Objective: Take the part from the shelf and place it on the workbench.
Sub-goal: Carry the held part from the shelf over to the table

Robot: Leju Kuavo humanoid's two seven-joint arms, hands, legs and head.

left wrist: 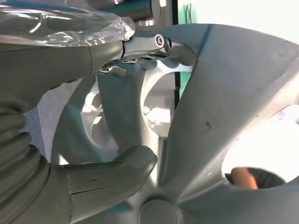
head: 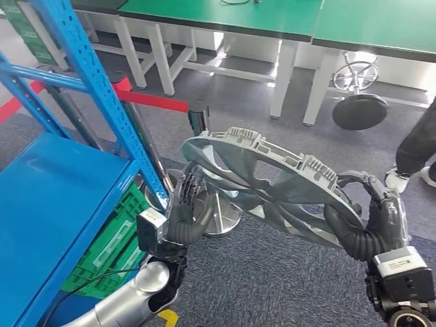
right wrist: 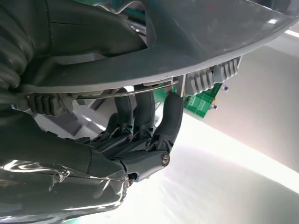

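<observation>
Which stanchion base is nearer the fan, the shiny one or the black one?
The shiny base, right under the fan by the left hand; the black base lies off by the benches.

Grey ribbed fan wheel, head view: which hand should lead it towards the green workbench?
Right, probably. The grey ribbed fan wheel is held by both hands; the right hand has open floor ahead, while the left hand sits against the blue shelf post.

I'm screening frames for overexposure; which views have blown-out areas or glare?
Head view: evenly lit and sharp; the grey part is clear. Left wrist view: openings in the part blow out white. Right wrist view: the background is washed out, with the right hand dark under the part's rim.
</observation>
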